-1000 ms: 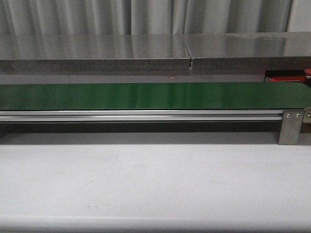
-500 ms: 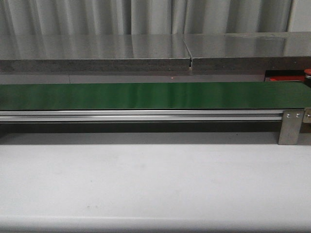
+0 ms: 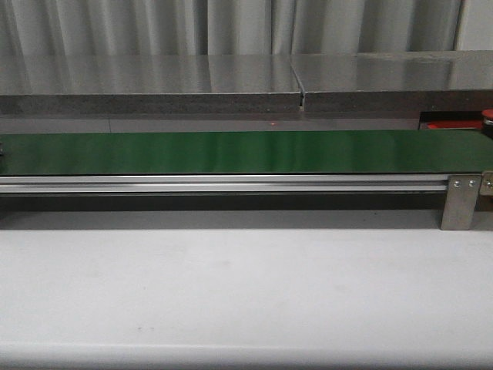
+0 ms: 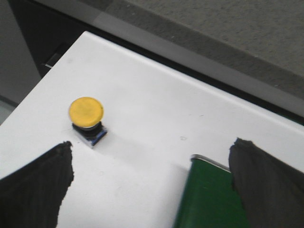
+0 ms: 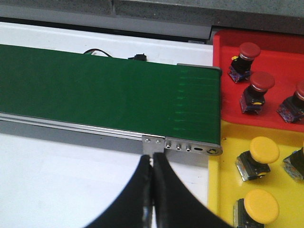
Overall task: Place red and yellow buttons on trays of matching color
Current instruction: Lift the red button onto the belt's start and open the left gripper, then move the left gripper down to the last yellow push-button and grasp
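In the left wrist view a yellow button on a dark square base stands alone on the white table. My left gripper hangs open above the table, and the button lies just beyond its left finger, untouched. In the right wrist view my right gripper is shut on nothing, in front of the belt's end bracket. Beside it, a red tray holds three red buttons. A yellow tray holds three yellow buttons. The front view shows only a strip of the red tray and one red button at the far right.
The long green belt runs across the table on an aluminium rail, with a metal bracket at its right end. One belt end lies under my left gripper. A grey shelf runs behind the belt.
A small dark shape has appeared at the far left edge of the belt in the front view. Nothing else has visibly moved.
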Controlling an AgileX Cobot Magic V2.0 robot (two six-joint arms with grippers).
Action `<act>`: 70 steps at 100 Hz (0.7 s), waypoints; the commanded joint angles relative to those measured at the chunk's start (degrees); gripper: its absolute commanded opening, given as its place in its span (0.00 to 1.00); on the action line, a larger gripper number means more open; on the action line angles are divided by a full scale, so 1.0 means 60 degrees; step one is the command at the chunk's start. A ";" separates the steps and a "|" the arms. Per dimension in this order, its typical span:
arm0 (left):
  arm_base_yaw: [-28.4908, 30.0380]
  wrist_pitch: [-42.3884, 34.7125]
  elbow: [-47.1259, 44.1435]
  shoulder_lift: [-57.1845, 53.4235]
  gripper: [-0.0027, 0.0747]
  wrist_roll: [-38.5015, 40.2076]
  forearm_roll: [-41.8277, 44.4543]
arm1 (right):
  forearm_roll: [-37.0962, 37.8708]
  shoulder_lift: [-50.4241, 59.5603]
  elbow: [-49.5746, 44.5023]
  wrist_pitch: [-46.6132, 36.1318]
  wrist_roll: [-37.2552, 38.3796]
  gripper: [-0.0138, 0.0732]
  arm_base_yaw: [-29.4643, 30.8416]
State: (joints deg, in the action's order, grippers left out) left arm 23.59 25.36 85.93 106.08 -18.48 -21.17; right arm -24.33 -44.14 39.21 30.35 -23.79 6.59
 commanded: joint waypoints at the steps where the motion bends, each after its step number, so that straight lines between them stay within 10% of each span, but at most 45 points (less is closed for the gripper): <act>1: 0.0216 -0.0554 0.0481 0.0189 0.86 -0.0005 -0.0059 | -0.0103 0.0062 0.0231 -0.0631 -0.0123 0.08 0.0006; 70: 0.0361 -0.0779 0.3462 0.3500 0.86 -0.0272 0.0153 | -0.0103 0.0062 0.0231 -0.0631 -0.0123 0.08 0.0006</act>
State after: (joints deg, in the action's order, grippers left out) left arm 25.44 24.46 103.80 129.77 -19.98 -19.95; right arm -24.33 -44.14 39.21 30.35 -23.79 6.59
